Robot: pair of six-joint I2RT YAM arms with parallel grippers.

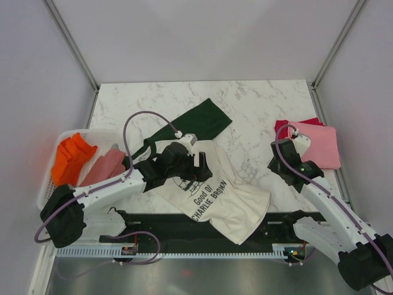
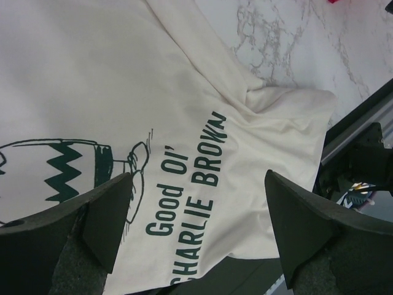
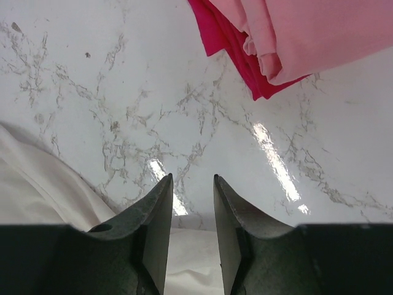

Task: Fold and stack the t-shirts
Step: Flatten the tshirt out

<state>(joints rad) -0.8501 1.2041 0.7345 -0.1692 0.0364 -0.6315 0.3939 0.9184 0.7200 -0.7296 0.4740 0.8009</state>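
cream shirt (image 1: 221, 196) lies spread on the table (image 1: 258, 104), hem over the near edge, and the left jaws hang right above its charlie brown print, spread wide and gripping nothing. right jaws are low over bare table, only a narrow gap between them, empty, with cream cloth just at their left side. the pink shirt (image 3: 319, 31) lies on the crimson shirt (image 3: 224, 37), well ahead of them.

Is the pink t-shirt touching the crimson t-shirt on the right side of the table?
Touching. The right wrist view shows the pink t-shirt lying directly on the crimson t-shirt, whose edge sticks out from under it.
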